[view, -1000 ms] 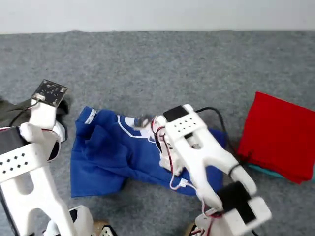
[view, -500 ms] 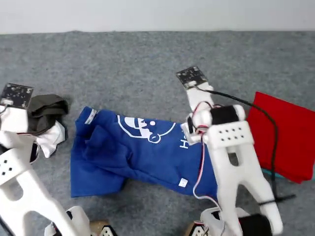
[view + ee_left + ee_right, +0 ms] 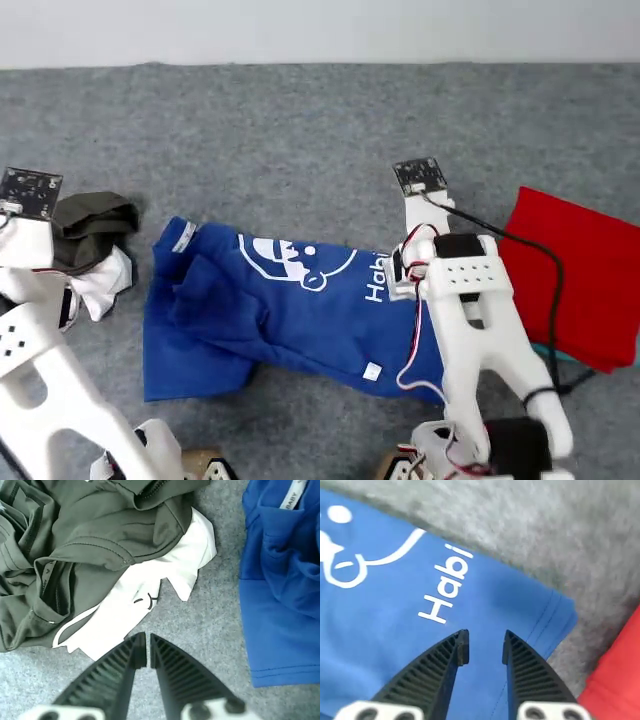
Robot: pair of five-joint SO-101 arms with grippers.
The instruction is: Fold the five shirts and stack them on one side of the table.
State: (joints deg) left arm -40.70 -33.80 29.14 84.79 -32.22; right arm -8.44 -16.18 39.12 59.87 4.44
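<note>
— Blue shirt (image 3: 270, 320): where does it lie?
— Spread and rumpled across the middle of the grey tabletop (image 3: 300, 130), its collar toward the left arm (image 3: 35, 330) and one side bunched over itself. It has not shifted in the last second.
— What has changed, then?
— The right arm (image 3: 470, 310). A second ago it lay across the shirt's middle and hid the white print. It has swung off toward the red shirt (image 3: 575, 275), and the print is now uncovered. In the last half second it went a little farther that way.
— And its jaws?
— Parted by a modest gap, gripping nothing. The right wrist view has them over the blue cloth (image 3: 385, 630) near its hem, with the red shirt (image 3: 615, 690) just beyond.
— The left arm?
— It has drawn back toward the table's left edge since a second ago, and has hardly moved in the last half second. Its jaws are all but closed, with only a slit between them, and empty. They hang over bare tabletop just beside the white shirt (image 3: 130, 605).
— What else is there?
— An olive shirt (image 3: 90, 545) is crumpled on top of the white one. The red shirt lies flat at the right, with a teal edge (image 3: 545, 352) showing under it.
</note>
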